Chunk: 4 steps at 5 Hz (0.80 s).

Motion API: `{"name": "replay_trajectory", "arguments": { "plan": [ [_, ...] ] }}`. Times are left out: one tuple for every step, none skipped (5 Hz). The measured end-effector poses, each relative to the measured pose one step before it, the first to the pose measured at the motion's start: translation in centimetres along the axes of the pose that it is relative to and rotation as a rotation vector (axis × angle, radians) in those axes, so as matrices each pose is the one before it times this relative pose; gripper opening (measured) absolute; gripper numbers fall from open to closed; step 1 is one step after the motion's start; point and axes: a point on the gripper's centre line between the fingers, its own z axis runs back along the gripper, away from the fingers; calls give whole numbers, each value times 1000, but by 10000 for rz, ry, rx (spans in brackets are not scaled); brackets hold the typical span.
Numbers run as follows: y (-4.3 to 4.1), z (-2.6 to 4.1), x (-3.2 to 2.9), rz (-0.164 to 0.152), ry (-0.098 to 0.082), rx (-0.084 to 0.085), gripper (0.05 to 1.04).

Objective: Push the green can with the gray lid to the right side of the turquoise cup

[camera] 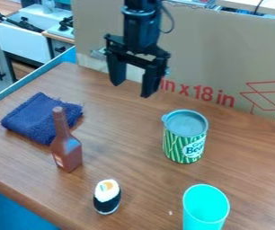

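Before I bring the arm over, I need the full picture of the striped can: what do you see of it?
The can is a short, upright cylinder with green and whitish stripes and a printed label. A grey-blue lid with a small tab at its rim closes the top; it looks like plastic. The can stands on the wooden table, between the cardboard and the turquoise cup. Only the table touches it; the open gripper hangs clear.

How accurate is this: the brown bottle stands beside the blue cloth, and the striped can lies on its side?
Not quite: the camera view shows the striped can standing upright. The brown bottle does stand beside the blue cloth.
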Motion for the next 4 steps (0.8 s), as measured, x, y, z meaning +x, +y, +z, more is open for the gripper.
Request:
{"name": "replay_trajectory", "arguments": {
  "plan": [
    [2010,-2278,1319,199,732,-88,1001],
    [261,-2534,1215,-171,610,126,1001],
    [-220,-1855,1110,-433,92,-136,1001],
    [-587,-1142,1024,-218,-317,-253,1001]
  ]
}}
